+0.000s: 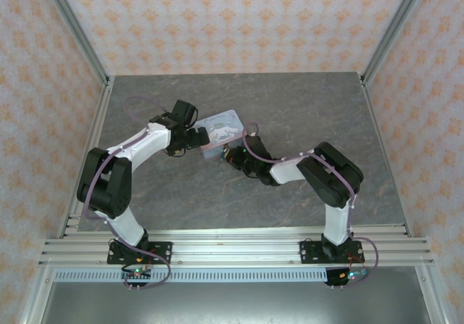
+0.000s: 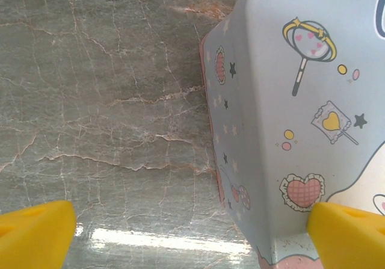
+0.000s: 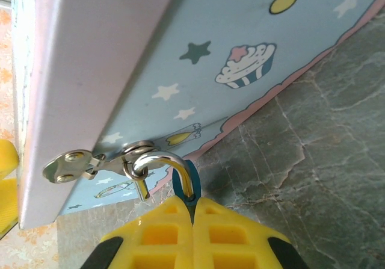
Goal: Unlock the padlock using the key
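Grey marble tabletop (image 1: 290, 106), right tool (image 3: 194, 212) clenched on padlock (image 3: 186, 179) hanging at tin (image 3: 228, 58), left tool (image 2: 192, 233) spread wide

Both arms reach forward from their bases with elbows bent outward, the forearms angling in toward each other. The left hand (image 1: 190, 138) stands with its yellow fingers (image 2: 36, 236) spread wide apart. The right hand (image 1: 230, 156) has its yellow fingers (image 3: 162, 236) pressed together, pinching the padlock (image 3: 186, 185) between the tips.
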Available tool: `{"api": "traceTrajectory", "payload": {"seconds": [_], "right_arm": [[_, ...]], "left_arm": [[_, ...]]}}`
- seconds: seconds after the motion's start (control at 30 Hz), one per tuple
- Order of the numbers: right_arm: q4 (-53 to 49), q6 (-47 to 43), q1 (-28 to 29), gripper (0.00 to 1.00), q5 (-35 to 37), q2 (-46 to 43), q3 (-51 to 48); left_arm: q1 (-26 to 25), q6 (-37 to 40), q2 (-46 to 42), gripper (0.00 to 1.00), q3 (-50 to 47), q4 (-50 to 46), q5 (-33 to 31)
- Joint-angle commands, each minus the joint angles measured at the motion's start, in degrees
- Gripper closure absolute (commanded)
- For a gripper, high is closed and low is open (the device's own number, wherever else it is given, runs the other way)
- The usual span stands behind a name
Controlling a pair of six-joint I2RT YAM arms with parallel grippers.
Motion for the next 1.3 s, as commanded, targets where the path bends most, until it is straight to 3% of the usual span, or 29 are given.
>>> {"api": "traceTrajectory", "payload": {"seconds": [0.0,0.7,1.27], "right_arm": [[2.8,3.1,-0.7,1.0,2.0,-0.7,-1.0],[13.5,14.1,-3.1,1.0,2.3,2.6,-3.9],[10.8,12.2,-5.9,1.0,0.5,1.5,-3.6]], "left_arm": [[-0.5,1.0,1.3,0.0,-2.7,-2.6,-3.4],[-0.6,0.9,1.9,0.0,-3.3,-2.6,-3.8],[-0.6,1.1,2.6,0.0,-3.3,-2.8,-3.7]]}}
